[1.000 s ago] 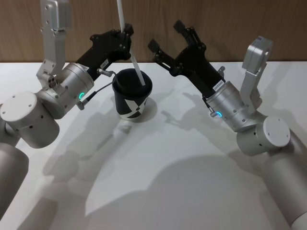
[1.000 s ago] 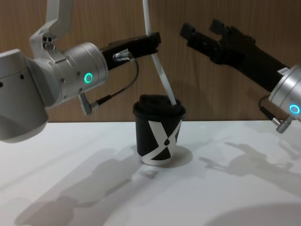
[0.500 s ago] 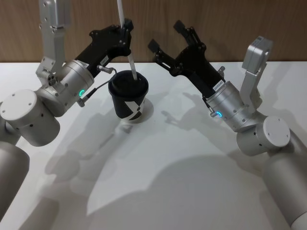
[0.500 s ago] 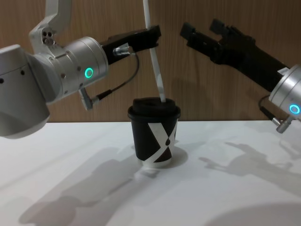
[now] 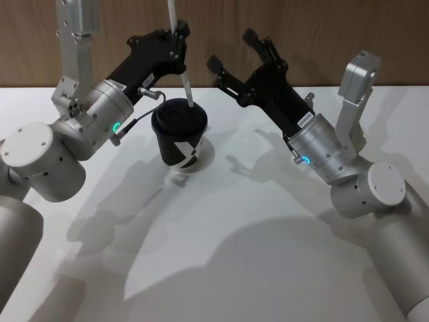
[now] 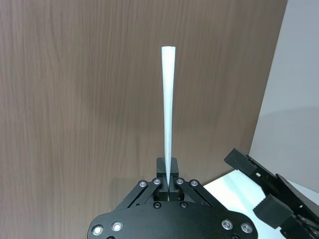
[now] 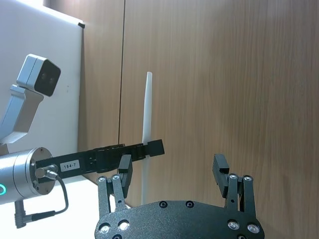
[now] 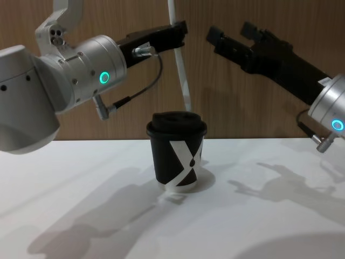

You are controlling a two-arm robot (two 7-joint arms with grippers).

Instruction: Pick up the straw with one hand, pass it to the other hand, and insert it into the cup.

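While my left gripper (image 8: 180,32) pinches the straw (image 8: 181,75), its tip hangs just above the cup (image 8: 177,148) lid; any tilt could miss the hole and nudge the cup. My right gripper (image 8: 233,33) waits open beside.

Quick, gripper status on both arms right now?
Left gripper: shut on the straw, held above the cup.
Right gripper: open, holding nothing, raised to the right of the straw.
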